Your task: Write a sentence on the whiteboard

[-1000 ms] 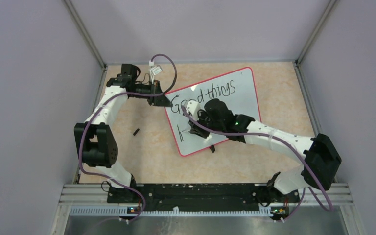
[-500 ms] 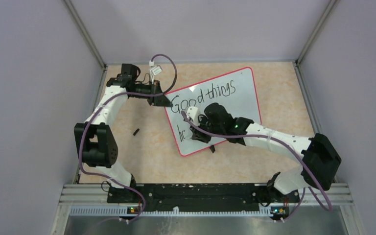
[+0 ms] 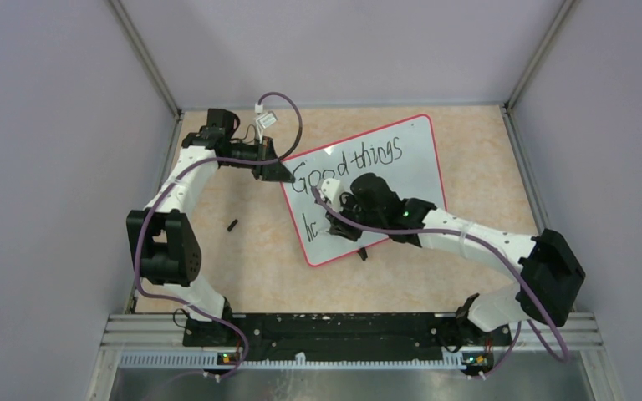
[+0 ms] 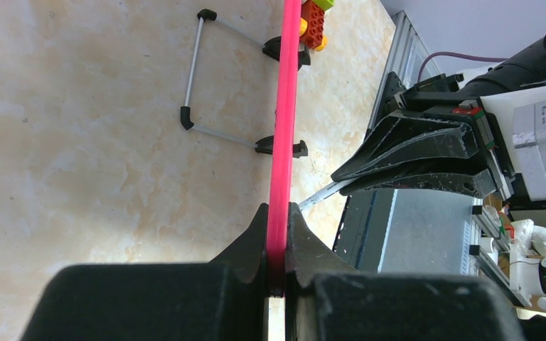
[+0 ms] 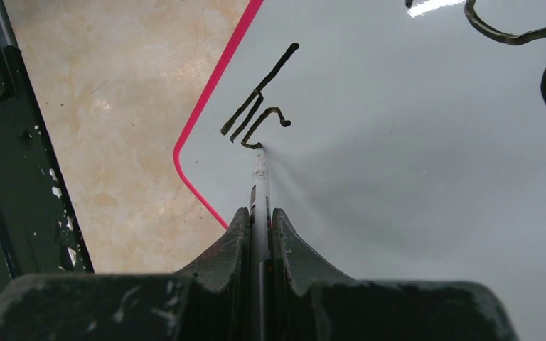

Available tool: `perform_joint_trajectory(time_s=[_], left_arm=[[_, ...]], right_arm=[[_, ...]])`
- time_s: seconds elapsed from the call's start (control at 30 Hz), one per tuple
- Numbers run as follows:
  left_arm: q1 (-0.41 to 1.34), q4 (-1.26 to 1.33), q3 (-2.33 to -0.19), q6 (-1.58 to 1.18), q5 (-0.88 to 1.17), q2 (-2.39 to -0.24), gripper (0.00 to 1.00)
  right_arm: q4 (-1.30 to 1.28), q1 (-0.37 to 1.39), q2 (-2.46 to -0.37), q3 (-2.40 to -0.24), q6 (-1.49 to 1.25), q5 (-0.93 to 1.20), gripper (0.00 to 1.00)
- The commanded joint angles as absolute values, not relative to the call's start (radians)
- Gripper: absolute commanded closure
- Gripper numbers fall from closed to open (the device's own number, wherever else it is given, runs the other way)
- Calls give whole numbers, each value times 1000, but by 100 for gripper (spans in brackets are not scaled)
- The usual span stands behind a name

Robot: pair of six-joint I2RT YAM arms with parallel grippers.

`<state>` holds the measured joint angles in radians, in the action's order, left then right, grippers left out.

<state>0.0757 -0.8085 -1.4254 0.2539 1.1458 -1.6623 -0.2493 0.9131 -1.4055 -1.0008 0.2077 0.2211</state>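
The right gripper's (image 5: 259, 214) fingers are pressing together on a thin marker (image 5: 259, 177), which is sticking straight out ahead of the fingertips. Its tip is touching the whiteboard (image 5: 412, 156) at the end of a small hooked stroke. This newest part of the sentence (image 5: 257, 106), a slanted line and the hook, is lying just ahead of the tip and slightly left. The board's rounded red corner is curving past left of the fingers. From above, "Good things" is lying beyond this gripper, on the far part of the board.

The left gripper's (image 4: 277, 213) fingers are pinching the whiteboard's red frame (image 4: 284, 106), seen edge-on and running straight away from the fingertips. Two black feet (image 4: 281, 148) are sticking out at the frame farther ahead, with a wire stand (image 4: 193, 71) reaching left over the table (image 4: 78, 142). Coloured bricks (image 4: 314, 18) are sitting at the far end, just right of the frame.
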Motion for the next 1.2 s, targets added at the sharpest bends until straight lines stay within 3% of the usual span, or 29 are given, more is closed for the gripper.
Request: perform_joint_trajectory(time_s=[0.0,1.17], left_arm=[[77,-758,-1460,294,1040,-1672,100],[78,-758,-1461,293,1036,-1670,100]], right_arm=[[-205,884,-1381,-1065,225,141,100],[-230,883,-1373,-998,232,236,100]])
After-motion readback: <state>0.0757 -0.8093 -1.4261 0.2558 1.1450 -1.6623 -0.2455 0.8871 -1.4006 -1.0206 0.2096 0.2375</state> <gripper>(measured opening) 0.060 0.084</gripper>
